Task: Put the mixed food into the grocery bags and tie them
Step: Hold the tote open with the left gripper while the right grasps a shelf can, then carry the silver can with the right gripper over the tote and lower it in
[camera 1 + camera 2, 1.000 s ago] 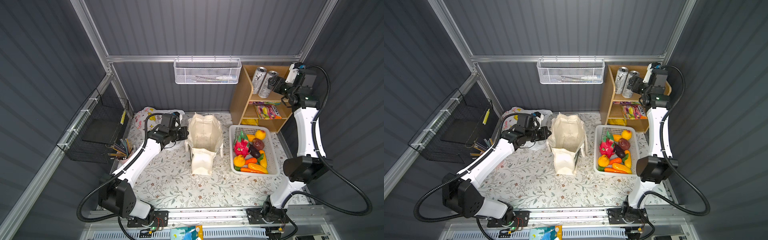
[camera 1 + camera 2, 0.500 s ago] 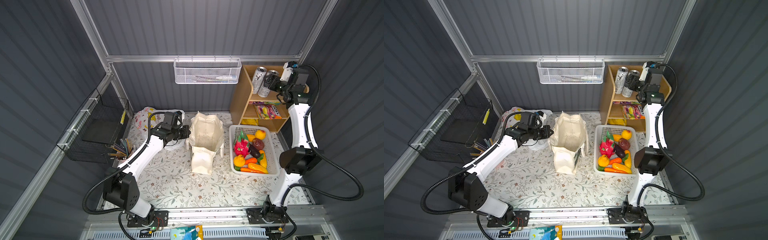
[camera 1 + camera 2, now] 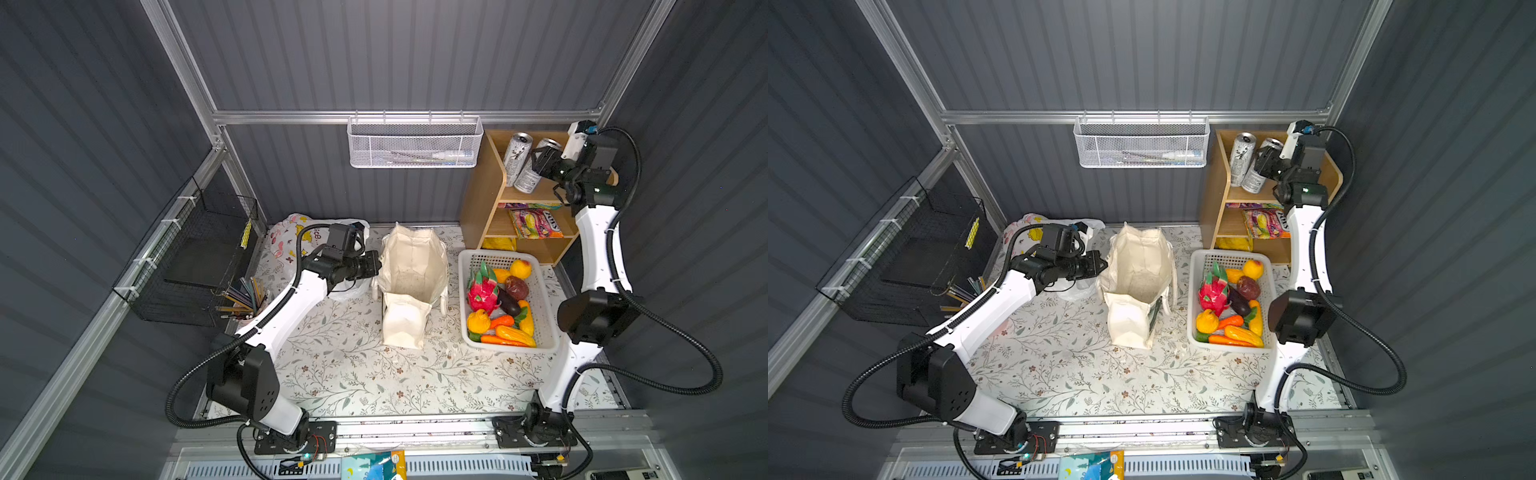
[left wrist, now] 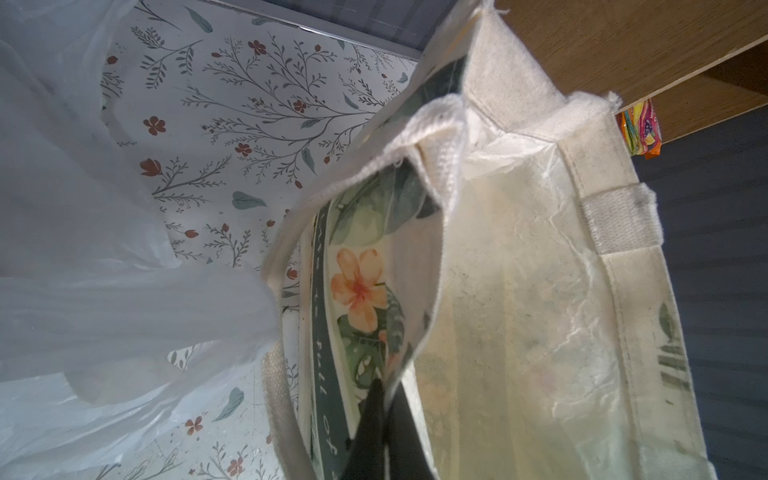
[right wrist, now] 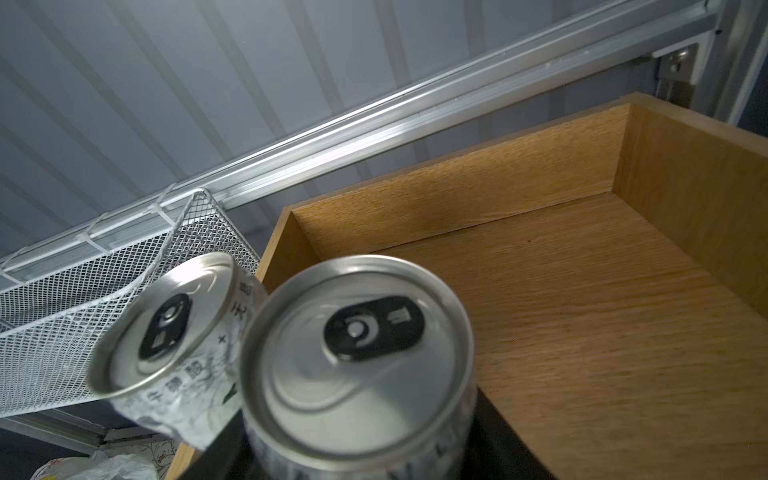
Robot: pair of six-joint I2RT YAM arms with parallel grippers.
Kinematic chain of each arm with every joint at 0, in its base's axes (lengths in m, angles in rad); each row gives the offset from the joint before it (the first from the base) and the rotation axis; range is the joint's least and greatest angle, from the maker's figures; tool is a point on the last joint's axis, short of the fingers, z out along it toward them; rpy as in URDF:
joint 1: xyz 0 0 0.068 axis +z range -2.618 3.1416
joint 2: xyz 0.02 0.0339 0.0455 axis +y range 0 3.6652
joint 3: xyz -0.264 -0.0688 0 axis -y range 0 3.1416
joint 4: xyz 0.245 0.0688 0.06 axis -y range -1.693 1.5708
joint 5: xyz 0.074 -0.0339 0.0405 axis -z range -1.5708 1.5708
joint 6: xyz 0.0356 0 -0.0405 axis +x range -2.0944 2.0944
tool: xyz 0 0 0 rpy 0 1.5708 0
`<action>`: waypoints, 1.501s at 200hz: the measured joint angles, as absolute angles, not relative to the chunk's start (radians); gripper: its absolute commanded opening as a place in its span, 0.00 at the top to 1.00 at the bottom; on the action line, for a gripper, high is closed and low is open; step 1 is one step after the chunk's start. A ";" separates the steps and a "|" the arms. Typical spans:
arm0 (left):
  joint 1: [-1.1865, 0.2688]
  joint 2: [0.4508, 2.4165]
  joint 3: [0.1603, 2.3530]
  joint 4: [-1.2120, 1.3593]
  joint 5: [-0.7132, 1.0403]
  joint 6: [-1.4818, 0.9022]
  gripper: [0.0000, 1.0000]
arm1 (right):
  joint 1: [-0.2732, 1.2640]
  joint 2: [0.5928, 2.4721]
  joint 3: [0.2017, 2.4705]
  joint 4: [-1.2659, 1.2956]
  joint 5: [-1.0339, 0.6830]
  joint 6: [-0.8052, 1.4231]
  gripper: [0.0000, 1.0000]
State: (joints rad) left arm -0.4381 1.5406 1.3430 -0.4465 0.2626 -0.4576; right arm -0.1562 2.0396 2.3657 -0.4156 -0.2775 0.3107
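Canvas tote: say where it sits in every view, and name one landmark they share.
In a top view: canvas tote stands open mid-table, beside the white basket.
In a top view: canvas tote, same spot.
Left wrist: canvas tote close up, its open mouth filling much of the picture.
Right wrist: not in it.
Landmark: the wooden shelf, visible in all four views.
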 measured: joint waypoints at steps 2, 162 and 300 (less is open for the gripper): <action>-0.438 1.541 1.343 -0.447 0.263 -0.458 1.00 | -0.156 2.040 2.365 -0.416 -0.278 0.311 0.54; -0.440 1.528 1.338 -0.447 0.251 -0.465 1.00 | -0.147 1.498 1.687 -0.199 -0.174 0.360 0.74; -0.450 1.511 1.338 -0.452 0.239 -0.464 1.00 | 0.569 1.525 1.455 -0.097 -0.102 0.213 0.75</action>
State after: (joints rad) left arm -0.4503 1.5112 1.3380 -0.4519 0.2394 -0.4641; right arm 0.5694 1.5249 1.4548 -0.0967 -0.1020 0.2127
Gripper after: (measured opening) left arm 0.048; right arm 0.597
